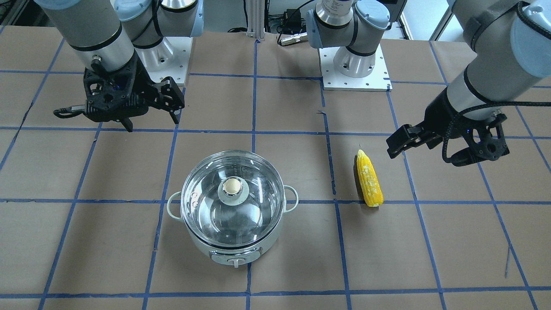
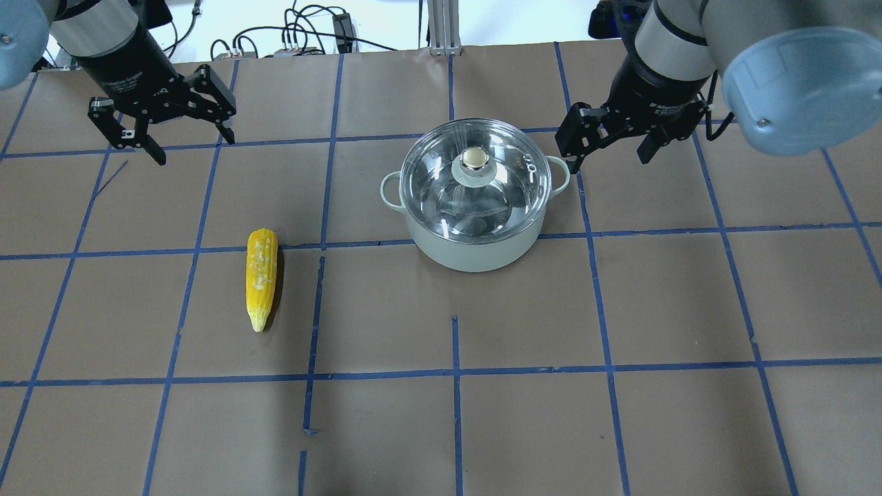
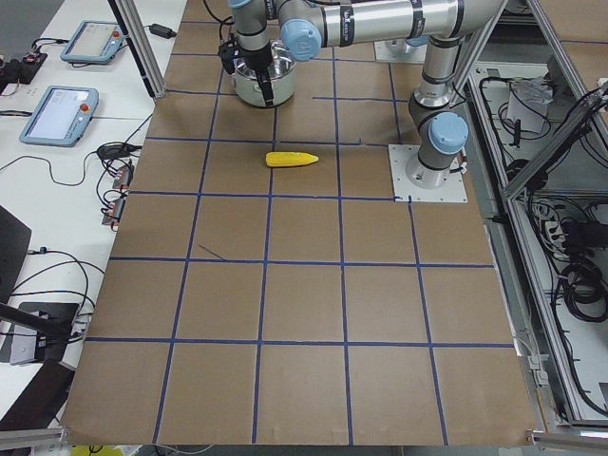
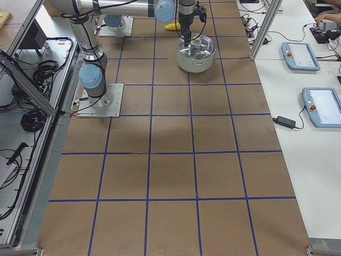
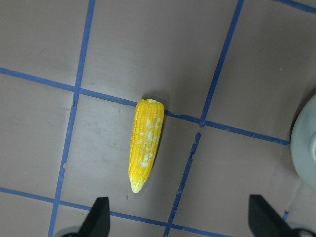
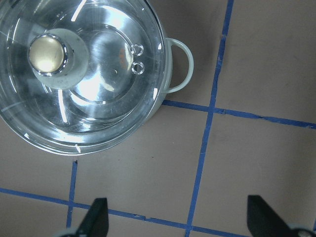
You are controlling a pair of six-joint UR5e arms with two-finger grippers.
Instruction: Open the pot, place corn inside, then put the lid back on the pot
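The pale mint pot (image 2: 475,251) stands mid-table with the clear glass lid (image 2: 506,193) on it, its beige knob (image 2: 475,158) at the centre. The yellow corn (image 2: 262,275) lies flat on the brown table to the pot's left, well apart from it. My left gripper (image 2: 195,148) is open and empty, above the table beyond the corn. My right gripper (image 2: 610,160) is open and empty, just beyond the pot's right handle. The left wrist view shows the corn (image 5: 144,145) ahead of the open fingertips (image 5: 96,217). The right wrist view shows the lid (image 6: 98,94) up and to the left.
The table is brown paper with a blue tape grid (image 2: 455,372). The two arm bases (image 1: 355,64) stand at the robot's edge of the table. Tablets and cables (image 4: 319,106) lie on white side benches off the table.
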